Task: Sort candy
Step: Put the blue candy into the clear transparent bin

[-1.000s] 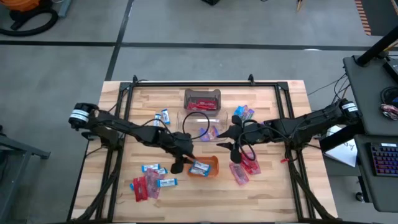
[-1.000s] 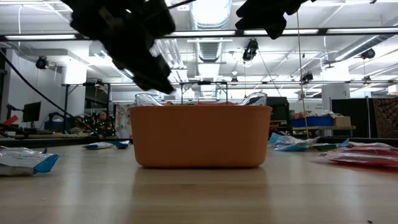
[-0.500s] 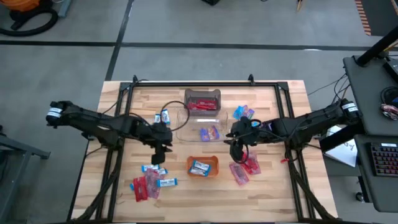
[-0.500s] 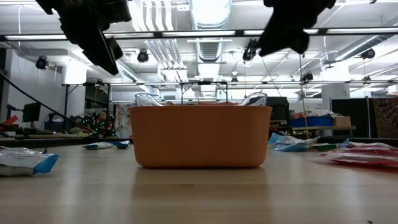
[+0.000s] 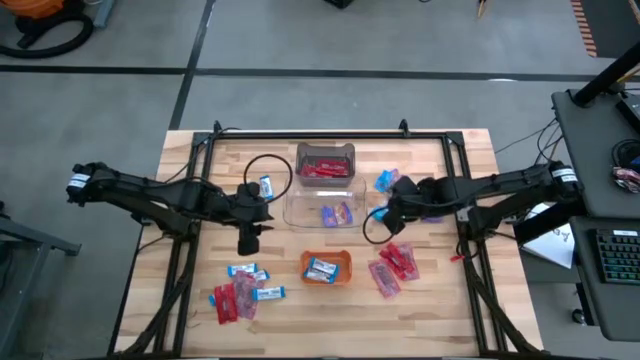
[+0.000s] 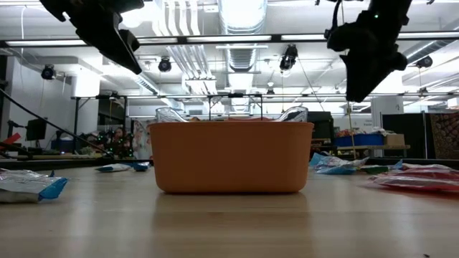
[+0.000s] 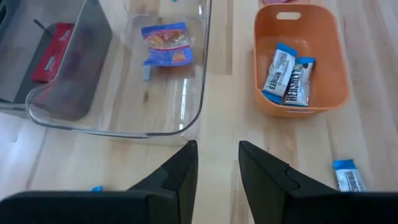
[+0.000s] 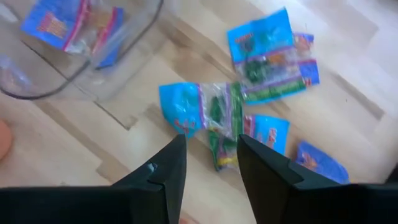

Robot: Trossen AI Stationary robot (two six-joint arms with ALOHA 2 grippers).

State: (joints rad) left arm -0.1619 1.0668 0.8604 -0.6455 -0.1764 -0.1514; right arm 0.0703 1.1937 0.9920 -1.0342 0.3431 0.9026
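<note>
- We see the left end effector (image 5: 246,243) released and empty above the worktop (image 5: 450,300), left of the orange tray (image 5: 327,267).
- The right end effector (image 5: 381,217) hangs released over blue candy (image 8: 208,112); two bars (image 7: 286,73) lie in the tray.

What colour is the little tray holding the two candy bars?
Orange tray; clearest in the left wrist view.

Two dark, slim jointed arms — black cable loops, white-banded shoulders — each ending in two matte fingers.
</note>
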